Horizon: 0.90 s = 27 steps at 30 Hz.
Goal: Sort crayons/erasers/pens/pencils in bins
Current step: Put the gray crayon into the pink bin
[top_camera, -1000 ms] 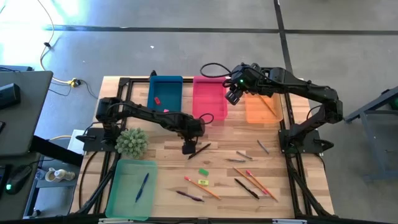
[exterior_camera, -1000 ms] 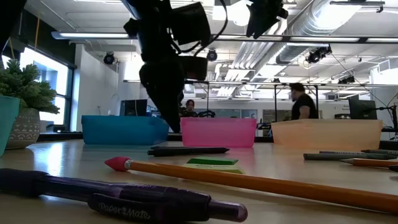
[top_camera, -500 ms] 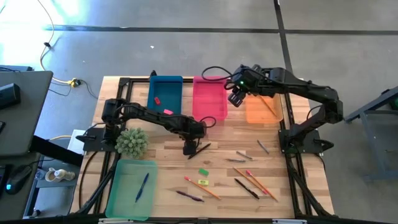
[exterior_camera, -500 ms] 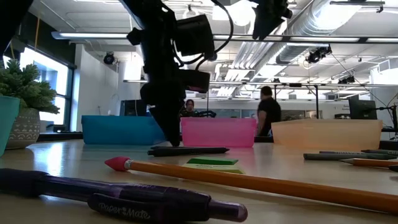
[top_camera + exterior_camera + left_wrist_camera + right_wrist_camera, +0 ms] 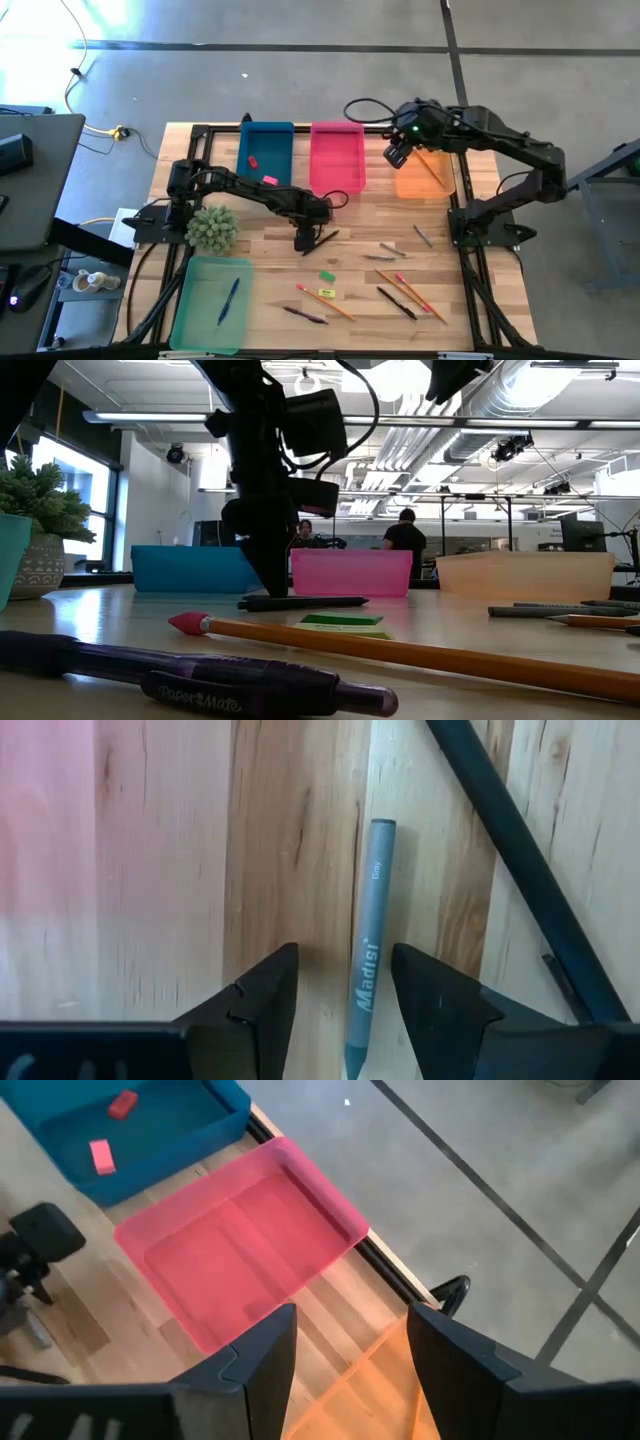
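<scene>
Left gripper [image 5: 340,995] lowered mid-table, fingers spread either side of grey crayon [image 5: 369,940], nothing clamped, right gripper [image 5: 398,157] moving, open, empty, by orange bin [image 5: 420,180] at far edge.

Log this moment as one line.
left pincer: open, straddling grey crayon | right pincer: open, empty, above pink bin and orange bin

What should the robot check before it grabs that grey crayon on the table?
1. Left gripper open: ok.
2. Grey crayon lies between its fingers: ok, nearer one finger.
3. Dark pen beside the crayon stays clear of the fingers: cannot tell, it lies close.
4. Gripper low enough to pinch: ok.
5. Pink bin has room: ok, it looks empty.
6. Right gripper out of the way: ok, up between the pink and orange bin.
</scene>
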### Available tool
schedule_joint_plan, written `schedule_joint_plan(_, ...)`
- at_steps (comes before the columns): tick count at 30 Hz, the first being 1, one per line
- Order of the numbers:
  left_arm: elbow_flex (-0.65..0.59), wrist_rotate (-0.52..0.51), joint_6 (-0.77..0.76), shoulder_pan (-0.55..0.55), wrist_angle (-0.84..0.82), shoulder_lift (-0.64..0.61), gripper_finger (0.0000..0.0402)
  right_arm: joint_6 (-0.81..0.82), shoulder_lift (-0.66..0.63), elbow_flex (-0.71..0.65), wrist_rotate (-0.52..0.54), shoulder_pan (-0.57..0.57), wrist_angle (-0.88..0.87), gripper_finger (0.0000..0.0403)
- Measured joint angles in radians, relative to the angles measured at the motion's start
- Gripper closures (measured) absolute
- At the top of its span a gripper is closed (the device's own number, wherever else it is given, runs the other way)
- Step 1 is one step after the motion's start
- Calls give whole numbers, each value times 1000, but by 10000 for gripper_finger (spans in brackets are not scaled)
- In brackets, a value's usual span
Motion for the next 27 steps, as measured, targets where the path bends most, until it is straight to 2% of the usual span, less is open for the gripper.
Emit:
schedule_joint_plan(14,-1,6,4,-15,4,3,388,48,-142,0,-33,0,-97,219)
schedule_joint_plan(27,-7,97,-102,23,19,-36,395,18,-181,0,-52,1,-180,219)
